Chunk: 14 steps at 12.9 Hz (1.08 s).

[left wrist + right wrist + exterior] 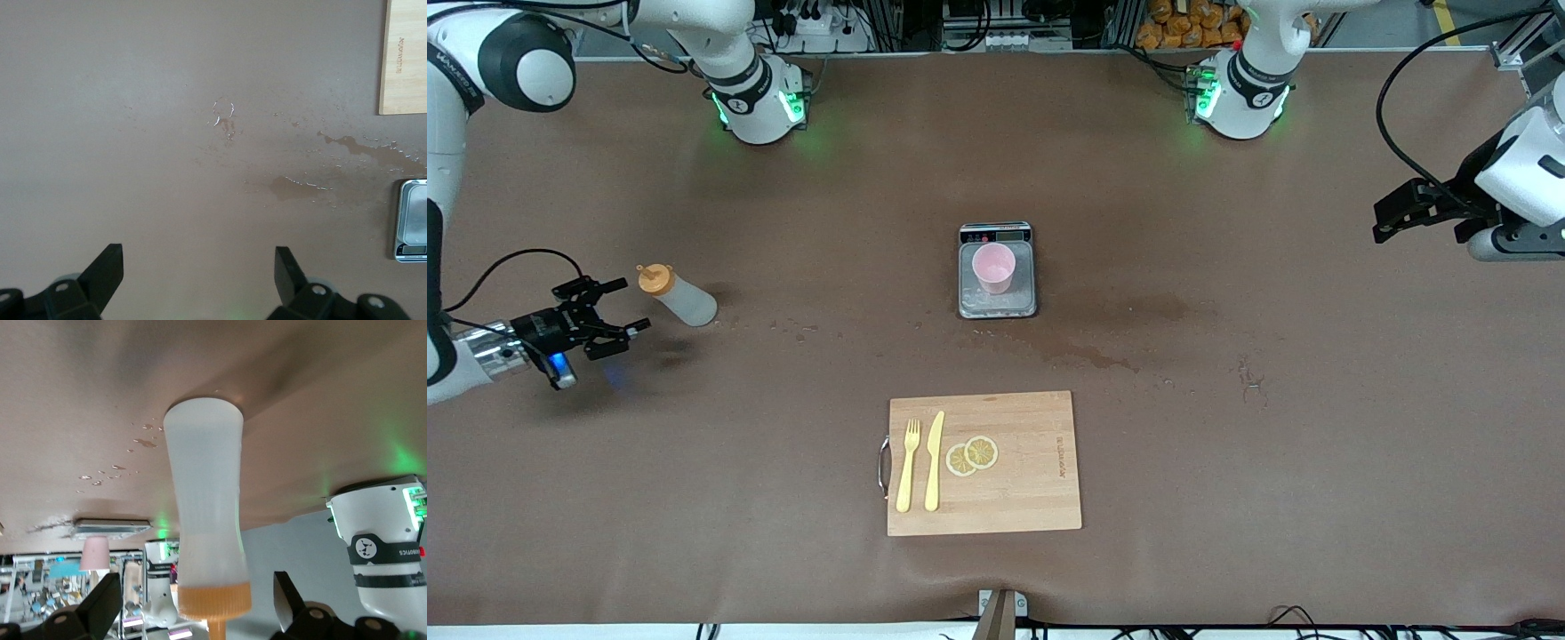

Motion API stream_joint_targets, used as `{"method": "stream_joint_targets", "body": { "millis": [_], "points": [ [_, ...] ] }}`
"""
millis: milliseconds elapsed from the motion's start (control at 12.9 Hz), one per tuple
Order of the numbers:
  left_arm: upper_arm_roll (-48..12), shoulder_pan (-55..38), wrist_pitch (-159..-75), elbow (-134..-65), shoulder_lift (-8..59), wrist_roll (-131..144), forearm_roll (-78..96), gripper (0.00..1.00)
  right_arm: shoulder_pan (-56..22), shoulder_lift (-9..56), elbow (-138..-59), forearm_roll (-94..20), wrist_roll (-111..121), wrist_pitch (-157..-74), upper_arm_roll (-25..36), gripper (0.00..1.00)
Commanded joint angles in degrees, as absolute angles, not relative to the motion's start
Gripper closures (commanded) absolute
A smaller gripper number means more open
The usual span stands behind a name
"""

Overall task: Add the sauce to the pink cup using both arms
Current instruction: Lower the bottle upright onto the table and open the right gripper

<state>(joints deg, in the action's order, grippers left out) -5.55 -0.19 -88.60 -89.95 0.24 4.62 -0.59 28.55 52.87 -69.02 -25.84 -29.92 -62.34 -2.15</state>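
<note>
Translucent sauce bottle with orange cap point(680, 296) stands on the surface, just beside the wide-open, empty right pincer point(624, 331). Pale pink plastic cup point(993, 268) sits on the scale; its contents cannot be told. Left pincer point(1383, 220) waits wide open, empty.

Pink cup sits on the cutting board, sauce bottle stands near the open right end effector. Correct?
Not quite. The front view shows the cup on the scale, not the board. The bottle does stand near the open right end effector.

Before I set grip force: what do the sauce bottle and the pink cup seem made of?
Sauce bottle: looks like soft translucent plastic, since its frosted body lets light through, with an opaque orange cap. Pink cup: likely matte plastic, given its even colour without glare, though that is uncertain.
</note>
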Motion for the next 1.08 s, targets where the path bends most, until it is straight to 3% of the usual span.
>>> {"method": "stream_joint_targets", "body": {
  "millis": [0, 542, 1007],
  "points": [
    [-5.7, -0.4, -88.6, -89.6, 0.1, 5.1, -1.5, 0.0, 28.8, 52.6, -62.9, -22.3, -33.0, -61.0, -2.4, 0.0],
    [-5.7, -0.4, -88.9, -89.6, 0.1, 5.1, -1.5, 0.0, 25.5, 43.6, -59.4, -17.8, -32.9, -61.5, -2.7, 0.0],
    [-5.7, -0.4, -89.3, -89.8, 0.3, 4.9, -1.5, 0.0, 17.7, 31.7, -60.2, -4.0, -20.1, -66.2, -2.8, 0.0]
  ]
}}
